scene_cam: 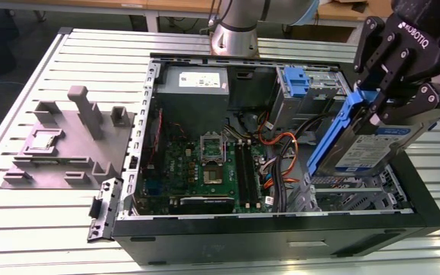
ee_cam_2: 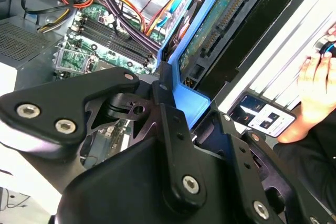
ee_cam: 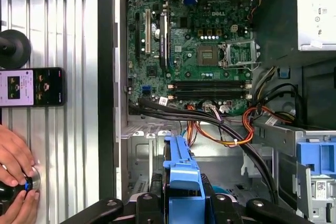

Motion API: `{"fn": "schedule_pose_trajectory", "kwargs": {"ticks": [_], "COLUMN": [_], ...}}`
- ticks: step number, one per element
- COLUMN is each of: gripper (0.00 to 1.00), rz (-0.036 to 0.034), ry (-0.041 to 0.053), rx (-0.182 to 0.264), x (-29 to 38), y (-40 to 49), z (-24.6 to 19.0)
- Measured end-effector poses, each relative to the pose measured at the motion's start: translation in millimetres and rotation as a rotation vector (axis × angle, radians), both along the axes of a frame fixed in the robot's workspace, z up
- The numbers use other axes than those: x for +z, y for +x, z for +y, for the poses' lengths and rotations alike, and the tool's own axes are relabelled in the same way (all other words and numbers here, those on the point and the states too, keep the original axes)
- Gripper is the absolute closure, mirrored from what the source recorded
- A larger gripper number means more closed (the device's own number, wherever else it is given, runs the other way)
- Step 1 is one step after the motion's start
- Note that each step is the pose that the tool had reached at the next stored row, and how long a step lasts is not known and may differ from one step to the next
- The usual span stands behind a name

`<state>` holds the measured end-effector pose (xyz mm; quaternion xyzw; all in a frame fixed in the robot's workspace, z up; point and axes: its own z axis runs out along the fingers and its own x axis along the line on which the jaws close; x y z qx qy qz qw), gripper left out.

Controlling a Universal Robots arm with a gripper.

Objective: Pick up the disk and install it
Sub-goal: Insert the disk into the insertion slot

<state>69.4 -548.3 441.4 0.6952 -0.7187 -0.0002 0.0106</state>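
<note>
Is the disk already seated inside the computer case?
No; in the exterior view the gripper holds the disk tilted above the drive cage, not slotted in.

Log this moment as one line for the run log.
gripper: shut on disk | disk: held tilted over drive cage in open case | install: not yet seated

Orange cables (scene_cam: 284, 144) flank the bay (scene_cam: 352, 193) under the disk (scene_cam: 377, 150).
</note>
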Motion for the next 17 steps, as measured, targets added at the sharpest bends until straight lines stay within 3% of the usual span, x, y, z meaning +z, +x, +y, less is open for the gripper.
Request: {"fn": "schedule_pose_trajectory", "kwargs": {"ticks": [12,17], "gripper": [0.64,0.64], "rz": [0.0000,0.0000], "ry": [-0.0012,-0.0020], "rx": [-0.004,-0.004], "x": [-3.6,1.9], "y": [1.3,1.4], "z": [-2.9,-2.9]}}
